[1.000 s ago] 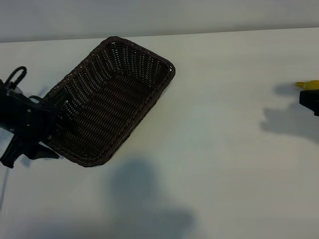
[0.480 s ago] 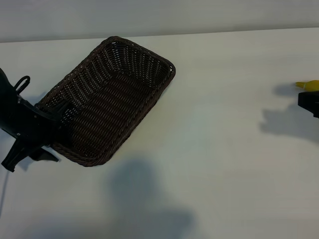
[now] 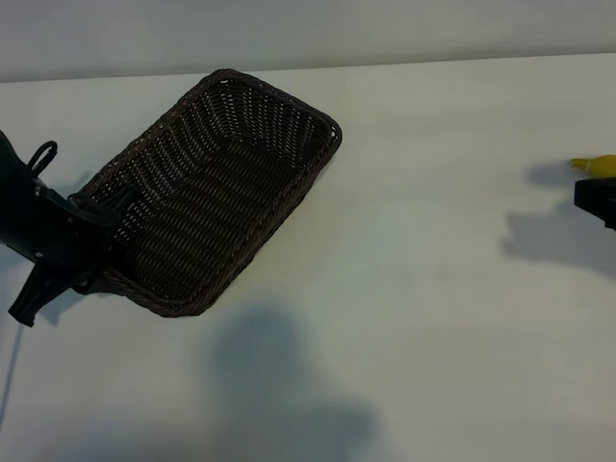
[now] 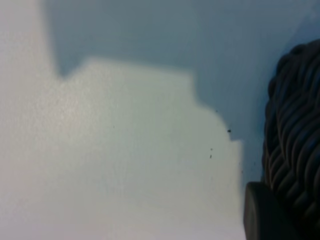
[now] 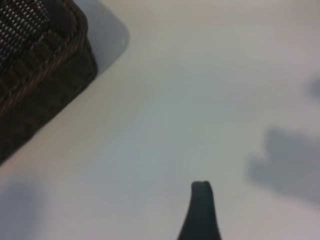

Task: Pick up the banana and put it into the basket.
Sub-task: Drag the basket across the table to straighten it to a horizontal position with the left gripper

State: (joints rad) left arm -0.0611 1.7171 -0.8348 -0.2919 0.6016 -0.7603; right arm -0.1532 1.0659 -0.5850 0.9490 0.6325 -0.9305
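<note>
A: Item one, the basket (image 3: 241, 164). Location?

B: Left part of the surface (image 3: 433, 289), lying askew, one short end toward the back wall, the other at the left tool (image 3: 108, 236). Empty. Braided rim (image 4: 295, 125) fills the side of the left wrist view.

A: Left tool, condition?

B: Planted at the basket's near short end, over the rim. Whether it has clamped the rim I cannot tell.

A: Item two, the banana (image 3: 599, 164)?

B: Far right edge of the exterior view, only a yellow tip showing, well apart from the basket. The right tool (image 3: 602, 197) sits just beside it; one fingertip (image 5: 201, 200) shows over bare surface, with a basket corner (image 5: 40, 65) beyond.

A: Step in hand?

B: By my reading, shifting the basket. To do it well: bite the rim squarely, braid fully between the jaws, and hold it flat rather than tipping it.

A: Edges and room?

B: Wide bare surface between basket and banana, nothing to dodge. Cautions: the banana lies near the view's right edge, so the right tool should approach from above; the sloping sides leave the opening broad, so carry in along the length of the basket.
</note>
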